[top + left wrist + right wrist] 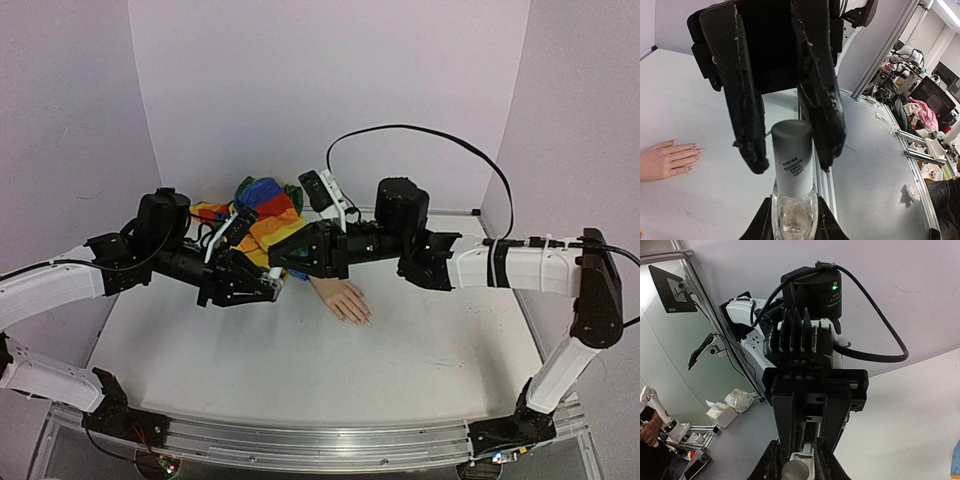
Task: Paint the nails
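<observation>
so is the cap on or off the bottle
On: the cap sits atop the bottle that the left hand holds.

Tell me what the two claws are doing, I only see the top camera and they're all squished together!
Observer: Left wrist view: the left gripper is shut on a small clear bottle, holding its glass body.
Operator: And the other claw?
Observer: The right gripper has a finger on each side of the bottle's white cap, which is on.
Operator: Are the nails painted?
Observer: On the mannequin hand the nails look pale; I see no bright colour.
</observation>
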